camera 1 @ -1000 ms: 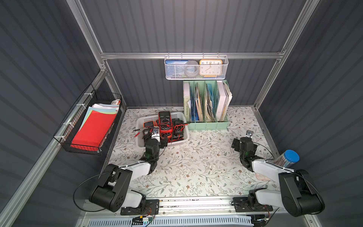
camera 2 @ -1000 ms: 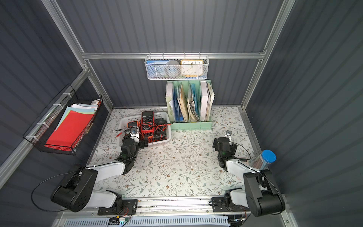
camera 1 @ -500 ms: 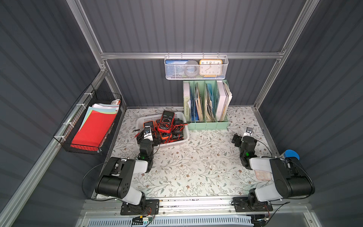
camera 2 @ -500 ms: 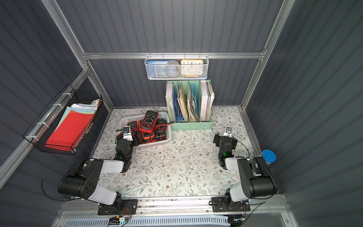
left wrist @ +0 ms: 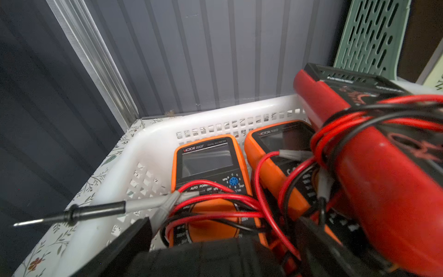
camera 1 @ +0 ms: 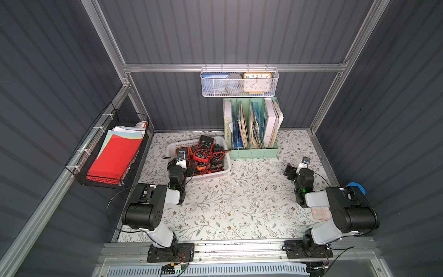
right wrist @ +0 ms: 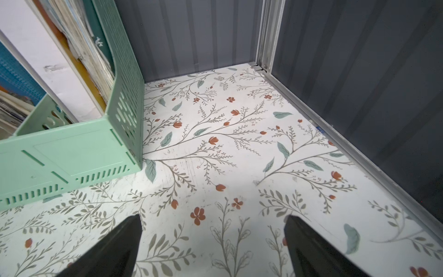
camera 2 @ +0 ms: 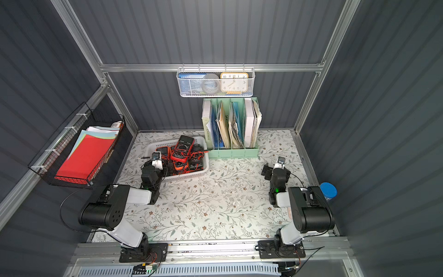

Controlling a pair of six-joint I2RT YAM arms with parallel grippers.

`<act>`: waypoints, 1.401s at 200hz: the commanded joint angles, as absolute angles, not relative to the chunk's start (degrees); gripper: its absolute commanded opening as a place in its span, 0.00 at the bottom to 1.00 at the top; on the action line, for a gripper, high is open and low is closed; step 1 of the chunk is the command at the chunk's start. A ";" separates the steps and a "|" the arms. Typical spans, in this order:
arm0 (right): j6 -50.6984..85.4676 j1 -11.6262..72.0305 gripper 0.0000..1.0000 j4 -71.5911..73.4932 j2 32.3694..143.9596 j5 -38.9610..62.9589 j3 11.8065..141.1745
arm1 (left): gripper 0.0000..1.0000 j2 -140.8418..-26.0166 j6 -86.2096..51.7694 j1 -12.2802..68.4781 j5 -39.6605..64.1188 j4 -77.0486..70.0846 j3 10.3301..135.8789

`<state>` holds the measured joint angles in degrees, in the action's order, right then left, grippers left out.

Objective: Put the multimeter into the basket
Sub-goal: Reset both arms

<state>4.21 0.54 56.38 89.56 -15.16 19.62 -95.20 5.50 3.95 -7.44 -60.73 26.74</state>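
L gripper (camera 1: pixel 179 166) hangs over the near-left corner of the basket (camera 1: pixel 211 173), jaws spread wide, nothing pinched btw them. In the left wrist view one finger (left wrist: pixel 129 237) shows dark by the basket's side wall; the other is blurred behind leads (left wrist: pixel 215 199).

All meters sit inside the basket, piled up w/ tangled red & black leads. Red meter (camera 1: pixel 205 146) lies on top of the pile, tilted, upper end at the far rim. In the wrist view it takes up the side nearest the rack (camera 1: pixel 251 152). Orange meter (left wrist: pixel 208 165) lies face up on the basket floor, screen toward the far wall. A 2nd orange one is just beside it, partly under the red meter. Black probe (left wrist: pixel 72 215) pokes out over the left rim, tip past the basket, above the table (camera 1: pixel 239 203).

R gripper (right wrist: pixel 214 230) is well apart from the basket, on the right side of the table, near the rack's right front corner. Its jaws are spread wide & empty, w/ only floral table showing btw the fingers (right wrist: pixel 119 242). In both top views it points toward the back wall.
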 commanded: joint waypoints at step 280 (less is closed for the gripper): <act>4.38 0.30 0.99 57.04 90.00 -13.89 20.66 | 0.99 -98.44 3.36 0.37 0.16 -42.01 27.25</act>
